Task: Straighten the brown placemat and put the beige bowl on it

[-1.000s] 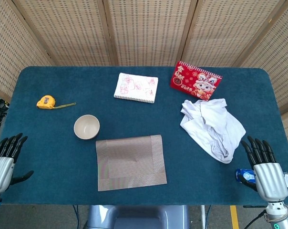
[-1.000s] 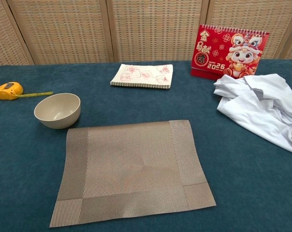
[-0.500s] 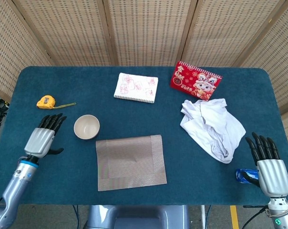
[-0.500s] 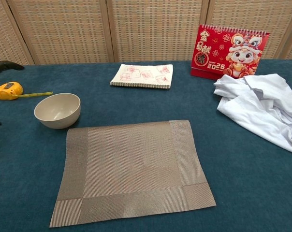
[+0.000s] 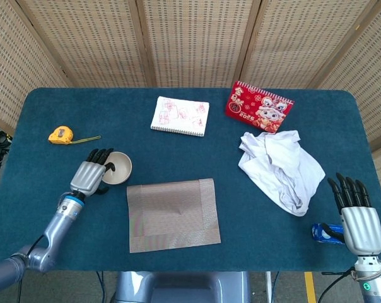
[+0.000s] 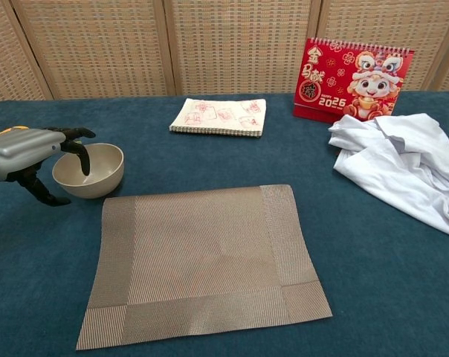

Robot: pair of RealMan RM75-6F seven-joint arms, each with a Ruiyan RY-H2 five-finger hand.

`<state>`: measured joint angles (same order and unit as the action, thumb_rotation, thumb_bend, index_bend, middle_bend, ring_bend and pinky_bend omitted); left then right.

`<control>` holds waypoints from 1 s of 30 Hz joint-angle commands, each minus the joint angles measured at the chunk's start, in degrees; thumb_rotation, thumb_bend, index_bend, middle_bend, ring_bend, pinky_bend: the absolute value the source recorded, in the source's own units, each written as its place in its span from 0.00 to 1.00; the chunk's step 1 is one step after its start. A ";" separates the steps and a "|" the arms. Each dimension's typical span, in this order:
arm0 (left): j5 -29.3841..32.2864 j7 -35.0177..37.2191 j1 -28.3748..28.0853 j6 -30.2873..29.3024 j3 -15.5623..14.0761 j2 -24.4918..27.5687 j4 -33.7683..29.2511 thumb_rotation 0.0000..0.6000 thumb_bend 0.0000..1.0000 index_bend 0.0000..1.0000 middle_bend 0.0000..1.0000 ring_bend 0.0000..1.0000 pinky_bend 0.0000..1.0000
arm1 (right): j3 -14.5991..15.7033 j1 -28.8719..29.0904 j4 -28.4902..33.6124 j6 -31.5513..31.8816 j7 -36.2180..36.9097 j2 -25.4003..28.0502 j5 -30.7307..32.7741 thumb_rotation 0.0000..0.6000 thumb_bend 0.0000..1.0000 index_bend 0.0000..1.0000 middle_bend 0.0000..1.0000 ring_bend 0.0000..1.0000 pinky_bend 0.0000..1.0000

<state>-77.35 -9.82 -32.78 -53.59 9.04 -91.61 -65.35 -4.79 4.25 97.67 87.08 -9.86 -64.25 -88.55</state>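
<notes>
Left hand [image 5: 89, 176] reaches over the beige bowl [image 5: 117, 168], fingers apart, holding nothing; the bowl sits just off the brown placemat's [image 5: 173, 214] far-left corner. Yellow tape measure [image 5: 60, 134] lies near the surface's left edge, white cloth [image 5: 282, 169] toward the right. Right hand [image 5: 356, 218] is spread, empty, at the near-right corner.

Bright, even, diffuse light in both views
Soft faint shadows only, no glare; sharp throughout, with slight softness toward 9 o'clock of chest view
</notes>
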 commanded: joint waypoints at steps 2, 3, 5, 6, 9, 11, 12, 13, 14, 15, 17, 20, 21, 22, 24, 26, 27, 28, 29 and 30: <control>-0.11 0.36 -0.96 -0.73 -0.21 -1.87 2.50 1.00 0.34 0.59 0.00 0.00 0.00 | -0.02 0.05 -0.06 -0.09 0.24 0.08 0.19 1.00 0.00 0.00 0.00 0.00 0.00; 0.03 0.36 -1.01 -0.88 -0.18 -2.03 2.79 1.00 0.36 0.62 0.00 0.00 0.00 | 0.01 0.05 -0.06 -0.07 0.29 0.10 0.15 1.00 0.00 0.00 0.00 0.00 0.00; 0.46 0.70 -1.01 -1.07 -0.07 -1.92 3.01 1.00 0.39 0.69 0.00 0.00 0.00 | 0.07 0.04 -0.03 0.03 0.32 0.13 0.02 1.00 0.00 0.00 0.00 0.00 0.00; 0.63 0.88 -0.98 -1.20 0.00 -1.75 3.02 1.00 0.40 0.71 0.00 0.00 0.00 | 0.11 0.04 0.00 0.06 0.33 0.13 -0.03 1.00 0.00 0.00 0.00 0.00 0.00; 1.29 1.50 -0.76 -1.69 0.34 -0.95 3.25 1.00 0.40 0.73 0.00 0.00 0.00 | 0.21 0.03 0.11 0.11 0.32 0.15 -0.16 1.00 0.00 0.00 0.00 0.00 0.00; 1.96 1.96 -0.56 -1.98 0.75 -0.14 3.68 1.00 0.40 0.73 0.00 0.00 0.00 | 0.30 -0.01 0.22 0.24 0.31 0.18 -0.34 1.00 0.00 0.00 0.00 0.00 0.00; 2.35 2.16 -0.42 -2.16 1.00 0.30 4.02 1.00 0.40 0.73 0.00 0.00 0.00 | 0.35 -0.04 0.27 0.33 0.29 0.20 -0.45 1.00 0.00 0.00 0.00 0.00 0.00; 3.09 2.51 -0.16 -2.26 1.40 0.90 4.58 1.00 0.40 0.74 0.00 0.00 0.00 | 0.42 -0.07 0.35 0.40 0.26 0.19 -0.59 1.00 0.00 0.00 0.00 0.00 0.00; 4.14 3.43 0.14 -1.70 1.79 1.88 5.17 1.00 0.40 0.74 0.00 0.00 0.00 | 0.55 -0.08 0.48 0.43 0.18 0.20 -0.79 1.00 0.00 0.00 0.00 0.00 0.00; 4.72 4.03 0.26 -1.13 1.90 2.48 5.57 1.00 0.40 0.74 0.00 0.00 0.00 | 0.62 -0.08 0.53 0.44 0.07 0.18 -0.90 1.00 0.00 0.00 0.00 0.00 0.00; 5.81 5.11 0.47 0.08 1.99 3.34 6.32 1.00 0.40 0.74 0.00 0.00 0.00 | 0.72 -0.06 0.58 0.43 -0.16 0.12 -1.05 1.00 0.00 0.00 0.00 0.00 0.00; 8.25 6.98 0.87 2.83 2.22 4.24 8.05 1.00 0.40 0.71 0.00 0.00 0.00 | 0.85 -0.04 0.67 0.38 -0.50 -0.01 -1.18 1.00 0.00 0.00 0.00 0.00 0.00; 8.91 7.53 0.96 3.42 2.35 4.26 8.71 1.00 0.39 0.70 0.00 0.00 0.00 | 0.87 -0.03 0.68 0.37 -0.61 -0.05 -1.21 1.00 0.00 0.00 0.00 0.00 0.00; 9.44 8.13 1.02 3.92 2.46 4.16 9.43 1.00 0.39 0.69 0.00 0.00 0.00 | 0.90 -0.02 0.69 0.35 -0.71 -0.11 -1.23 1.00 0.00 0.00 0.00 0.00 0.00; 10.33 9.40 1.02 5.20 2.53 3.67 11.39 1.00 0.39 0.68 0.00 0.00 0.00 | 0.97 0.02 0.70 0.27 -0.97 -0.23 -1.26 1.00 0.00 0.00 0.00 0.00 0.00; 10.73 9.99 0.93 6.11 2.41 3.11 12.99 1.00 0.39 0.66 0.00 0.00 0.00 | 1.01 0.03 0.70 0.24 -1.13 -0.30 -1.27 1.00 0.00 0.00 0.00 0.00 0.00; 11.02 10.28 0.88 6.71 2.34 2.74 13.89 1.00 0.39 0.65 0.00 0.00 0.00 | 1.01 0.04 0.70 0.23 -1.21 -0.33 -1.26 1.00 0.00 0.00 0.00 0.00 0.00; 11.20 10.45 0.84 7.12 2.30 2.51 14.40 1.00 0.39 0.62 0.00 0.00 0.00 | 1.01 0.05 0.71 0.21 -1.25 -0.35 -1.24 1.00 0.00 0.00 0.00 0.00 0.00; 11.39 10.75 0.77 7.69 2.23 2.24 15.00 1.00 0.37 0.53 0.00 0.00 0.00 | 1.01 0.05 0.74 0.21 -1.27 -0.36 -1.22 1.00 0.00 0.00 0.00 0.00 0.00; 11.44 10.95 0.74 7.96 2.18 2.10 15.29 1.00 0.34 0.44 0.00 0.00 0.00 | 1.01 0.05 0.75 0.23 -1.28 -0.36 -1.21 1.00 0.00 0.00 0.00 0.00 0.00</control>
<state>-66.24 0.67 -31.97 -46.19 11.32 -89.10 -50.61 -3.78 4.30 98.43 87.31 -11.14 -64.61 -89.76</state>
